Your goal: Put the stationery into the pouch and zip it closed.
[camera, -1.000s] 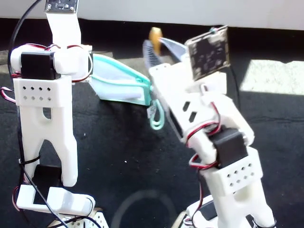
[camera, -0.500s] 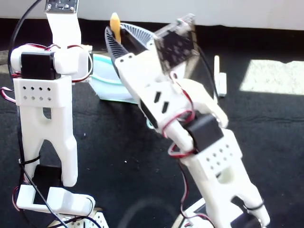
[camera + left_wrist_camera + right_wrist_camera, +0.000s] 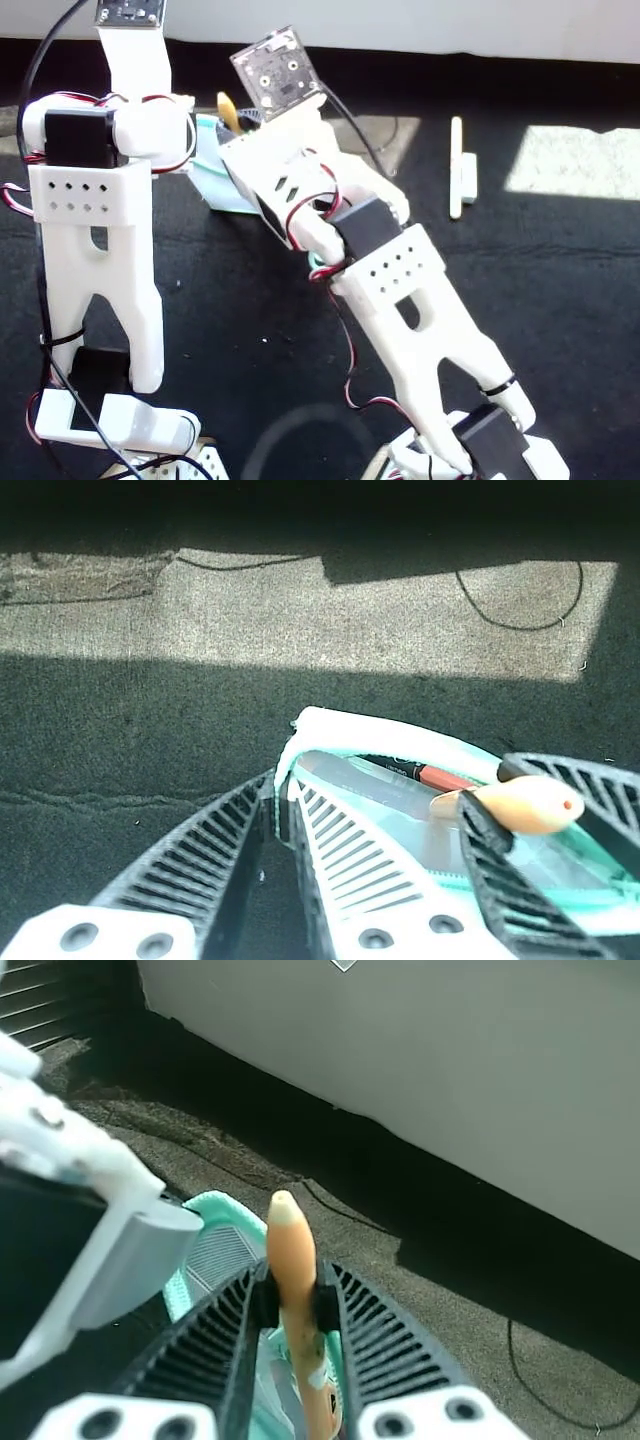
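Observation:
The teal pouch (image 3: pixel 212 185) lies at the back of the table with its mouth open. My left gripper (image 3: pixel 275 815) is shut on the pouch's white rim (image 3: pixel 372 727), holding it up. A red pen (image 3: pixel 425 774) lies inside. My right gripper (image 3: pixel 293 1285) is shut on an orange pen (image 3: pixel 290 1250), held upright over the pouch's (image 3: pixel 215 1245) mouth. From the left wrist, the orange pen (image 3: pixel 525 805) hovers just above the opening. From above, the orange pen (image 3: pixel 227 108) pokes up beside the left arm (image 3: pixel 95 200). A white pen (image 3: pixel 457 165) lies far to the right.
A small white block (image 3: pixel 469 172) rests against the white pen. The left arm's wrist (image 3: pixel 70 1190) sits close beside my right gripper. A thin cable (image 3: pixel 520 600) loops on the sunlit mat behind the pouch. A white wall (image 3: pixel 450 1070) bounds the table's back.
The right arm has swung left and stretched forward, carrying the orange pen from right of the pouch to over its mouth. The left arm has kept still.

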Available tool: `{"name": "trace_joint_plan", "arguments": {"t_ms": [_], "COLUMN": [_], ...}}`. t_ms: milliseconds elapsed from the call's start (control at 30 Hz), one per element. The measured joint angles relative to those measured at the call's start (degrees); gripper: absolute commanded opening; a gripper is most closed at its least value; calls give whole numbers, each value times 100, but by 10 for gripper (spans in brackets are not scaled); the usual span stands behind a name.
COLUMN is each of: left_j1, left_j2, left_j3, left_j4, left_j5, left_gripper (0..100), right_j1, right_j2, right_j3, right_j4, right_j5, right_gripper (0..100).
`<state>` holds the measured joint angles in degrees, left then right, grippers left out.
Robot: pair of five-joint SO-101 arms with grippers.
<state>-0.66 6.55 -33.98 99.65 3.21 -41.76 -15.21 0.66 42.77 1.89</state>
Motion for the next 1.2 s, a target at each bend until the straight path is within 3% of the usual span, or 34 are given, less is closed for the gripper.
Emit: {"name": "trace_joint_plan", "arguments": {"t_ms": [200, 667, 833, 1000, 1200], "left_j1": [0, 0, 0, 0, 0], "left_j2": [0, 0, 0, 0, 0], "left_j3": [0, 0, 0, 0, 0], "left_j4": [0, 0, 0, 0, 0], "left_j5": [0, 0, 0, 0, 0], "left_gripper": [8, 8, 8, 8, 8], "right_j1": [-18, 70, 1354, 3147, 4009], "right_j2": [0, -756, -1389, -879, 1415], "right_j3": [-44, -387, -721, -229, -18], "right_j4": [299, 923, 932, 800, 290], "right_j5": [0, -18, -18, -18, -18], "right_gripper": [123, 126, 5, 8, 131]}}
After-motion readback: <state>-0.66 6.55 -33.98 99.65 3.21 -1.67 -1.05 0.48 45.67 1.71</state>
